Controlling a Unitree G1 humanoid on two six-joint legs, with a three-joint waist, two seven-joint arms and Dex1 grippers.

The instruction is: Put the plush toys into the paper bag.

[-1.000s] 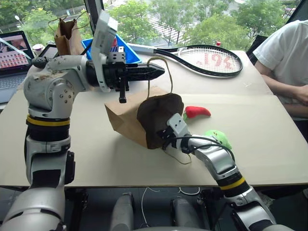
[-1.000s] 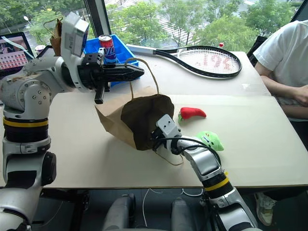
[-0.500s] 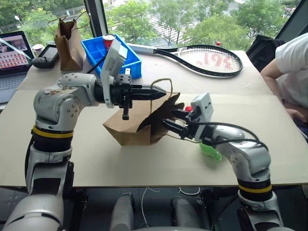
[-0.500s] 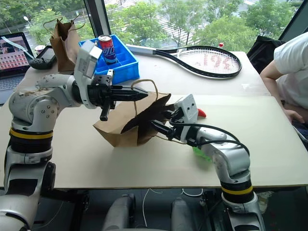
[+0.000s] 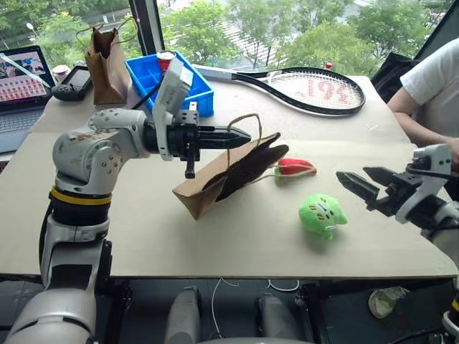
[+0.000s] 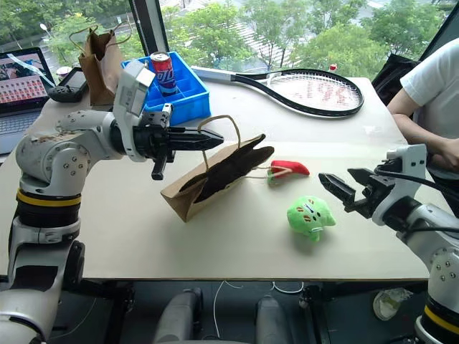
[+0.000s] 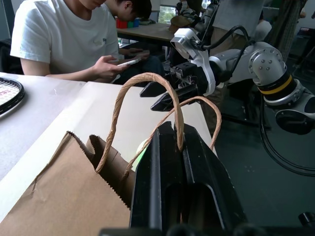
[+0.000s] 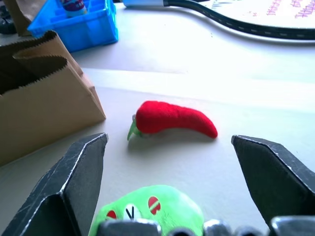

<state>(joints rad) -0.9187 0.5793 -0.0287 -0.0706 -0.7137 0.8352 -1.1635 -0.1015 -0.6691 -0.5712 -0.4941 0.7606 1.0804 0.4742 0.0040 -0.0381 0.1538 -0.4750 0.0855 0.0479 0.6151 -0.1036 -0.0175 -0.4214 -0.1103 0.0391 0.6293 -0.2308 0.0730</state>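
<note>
Item: paper bag (image 6: 215,175). Wide, light-brown kraft, lying tilted on the worktop (image 6: 215,244) with its dark mouth turned toward the robot's right. One twisted loop handle (image 7: 142,113) is pinched in the left end effector (image 6: 215,140), whose fingers are pressed together on it and hold that edge of the mouth lifted. No toy can be seen inside the part of the mouth that shows.

Item: red chili toy (image 6: 287,169). Lies on the worktop just beside the bag's mouth, green stem toward the bag. Outside the bag; untouched.

Item: green round toy (image 6: 310,216). Lies on the worktop, near the chili and between the bag and the right end effector (image 6: 343,188). Outside the bag; untouched.

Item: right end effector. Fingers spread wide, empty, hanging above the worktop and apart from both toys, pointing toward them (the right wrist view frames the chili between the two fingers, the green toy closer in).

Status: neither toy bagged, so both placements are still to do. The bag is held ready; judged next step is a grasp of the nearer green toy.

Other stock, not in play: tennis racket (image 6: 308,89), blue bin (image 6: 179,89), narrower dark bag (image 6: 100,57), a seated person (image 6: 430,79).
</note>
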